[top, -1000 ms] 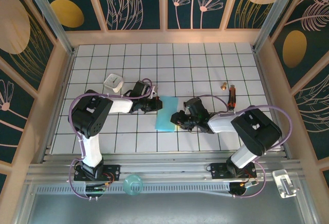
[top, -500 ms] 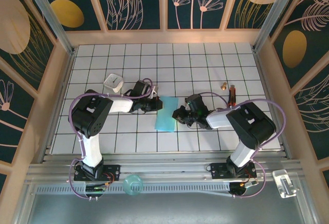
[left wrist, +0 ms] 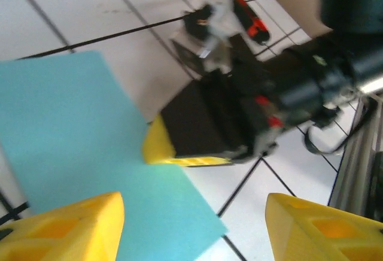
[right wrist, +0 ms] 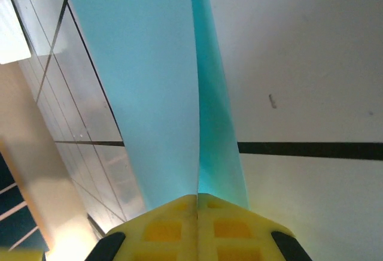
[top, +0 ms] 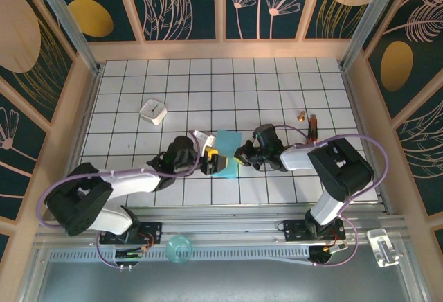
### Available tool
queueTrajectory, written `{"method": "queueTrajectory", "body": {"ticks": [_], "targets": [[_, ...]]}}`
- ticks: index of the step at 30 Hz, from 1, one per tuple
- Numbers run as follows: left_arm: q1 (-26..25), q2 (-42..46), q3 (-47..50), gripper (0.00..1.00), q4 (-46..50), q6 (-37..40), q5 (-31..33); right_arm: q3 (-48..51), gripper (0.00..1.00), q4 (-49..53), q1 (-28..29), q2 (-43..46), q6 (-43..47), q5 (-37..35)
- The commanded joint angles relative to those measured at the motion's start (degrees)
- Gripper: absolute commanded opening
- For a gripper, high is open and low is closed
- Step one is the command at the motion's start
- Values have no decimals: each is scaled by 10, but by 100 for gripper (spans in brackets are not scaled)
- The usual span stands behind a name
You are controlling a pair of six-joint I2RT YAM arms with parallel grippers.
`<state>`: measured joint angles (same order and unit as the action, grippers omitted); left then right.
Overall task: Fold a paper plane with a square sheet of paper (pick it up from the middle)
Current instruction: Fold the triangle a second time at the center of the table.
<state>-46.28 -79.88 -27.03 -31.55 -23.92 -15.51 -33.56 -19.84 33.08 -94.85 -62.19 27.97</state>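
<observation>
Light-blue thin square paper sheet (top: pixel 225 151), folded double, lies mid white gridded worktop (top: pixel 277 87). The right pincer (right wrist: pixel 197 204) clamps its right edge, likely steadying the fold. The left pincer (left wrist: pixel 194 208) stands wide at its near-left side, holding nothing.

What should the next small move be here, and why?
Probably lower the left fingers onto the square sheet of paper to pin it. They hang open over its near left corner, while the right fingers are shut on its right edge, so pinning would let that edge be lifted over into a fold.
</observation>
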Motion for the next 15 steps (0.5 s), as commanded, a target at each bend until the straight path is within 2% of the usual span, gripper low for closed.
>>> {"method": "queueTrajectory", "body": {"ticks": [1,9,15], "targets": [[-43,3,18,66,-24,108,100,-21,0,29,-9,17,-19,28],[-115,-58,-21,71,-1,235,173,-34,0,45,-14,19,-14,33],[-132,-109,-57,71,20,280,205,-34,0,37,-14,11,-13,39]]}}
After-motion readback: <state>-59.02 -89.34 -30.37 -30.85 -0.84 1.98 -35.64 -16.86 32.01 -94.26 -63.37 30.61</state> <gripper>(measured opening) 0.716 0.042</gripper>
